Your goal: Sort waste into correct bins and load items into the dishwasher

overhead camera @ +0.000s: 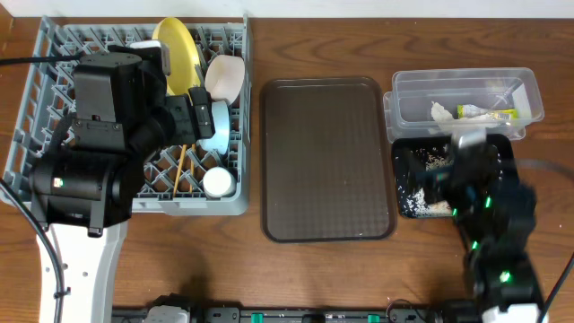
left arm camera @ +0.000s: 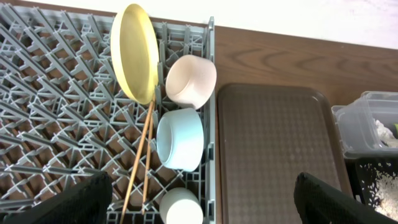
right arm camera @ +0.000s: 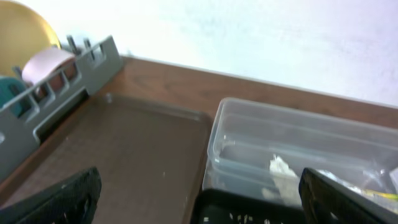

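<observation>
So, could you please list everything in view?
Grey plastic dish rack: one, grey, left.
Round yellow plate: one, yellow, in rack.
White bowl: one, white, in rack.
Light blue bowl: one, blue, in rack.
Small white cup: one, white, in rack.
Thin wooden chopsticks: two, tan, in rack.
Brown serving tray: one, brown, centre.
Clear plastic tub: one, clear, far right.
Crumpled white tissue: one, white, in tub.
Green-and-yellow snack wrapper: one, green-yellow, in tub.
Shallow black tray: one, black, beside tub.
Rice-like scraps: many, whitish, in black tray.
Left end effector: one, black, open, over rack.
Right end effector: one, black, open, over black tray.
</observation>
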